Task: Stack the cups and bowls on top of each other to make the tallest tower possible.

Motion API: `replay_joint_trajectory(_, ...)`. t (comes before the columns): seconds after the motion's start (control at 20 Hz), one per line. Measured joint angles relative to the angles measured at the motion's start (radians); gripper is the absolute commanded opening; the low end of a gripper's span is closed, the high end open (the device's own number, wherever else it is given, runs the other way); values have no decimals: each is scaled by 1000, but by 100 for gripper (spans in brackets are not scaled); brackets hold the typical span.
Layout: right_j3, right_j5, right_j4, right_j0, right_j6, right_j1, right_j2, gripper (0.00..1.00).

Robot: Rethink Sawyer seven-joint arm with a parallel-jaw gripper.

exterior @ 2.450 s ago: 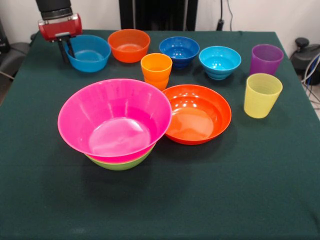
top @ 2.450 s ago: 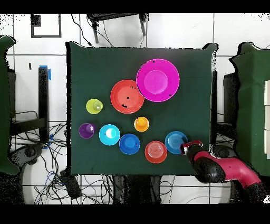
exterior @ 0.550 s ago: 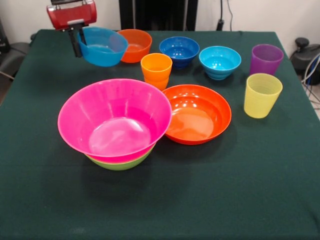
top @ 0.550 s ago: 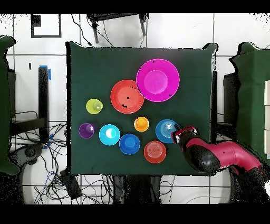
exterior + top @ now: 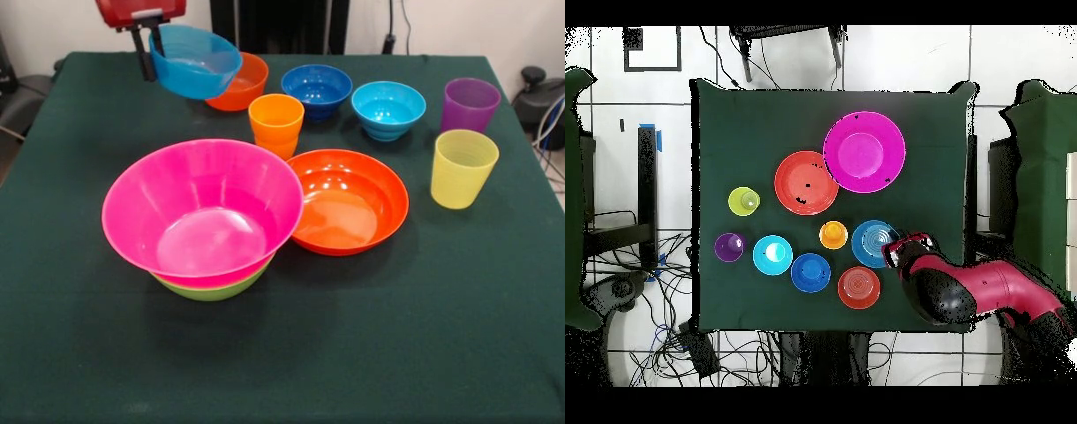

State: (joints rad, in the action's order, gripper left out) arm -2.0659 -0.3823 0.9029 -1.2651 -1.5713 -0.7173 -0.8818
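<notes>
Front view: the gripper pinches the rim of the blue bowl, held tilted in the air above the table's far edge in front of the small orange bowl; the pink bowl sits nested in the green bowl nearer the front edge. Overhead view: the blue bowl hangs beside the orange cup, with the gripper on its rim.

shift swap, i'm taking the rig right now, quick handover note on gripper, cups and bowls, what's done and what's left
Gripper: shut on the blue bowl at its rim, held tilted above the table by the small orange bowl.
Tower: only the pink bowl nested in the lime green bowl.
Loose on the table: shallow orange bowl, dark blue bowl, cyan bowl, orange cup, yellow cup, purple cup.
Left: place the blue bowl, then stack the rest.
</notes>
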Motion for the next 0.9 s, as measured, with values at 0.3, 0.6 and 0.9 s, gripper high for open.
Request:
replay_joint_trajectory(0.3,-11,-5,-84,32,0,-73,0,0)
replay_joint_trajectory(0.6,-11,-8,-149,58,0,-117,0,0)
replay_joint_trajectory(0.9,-11,-8,-178,78,0,-125,7,0)
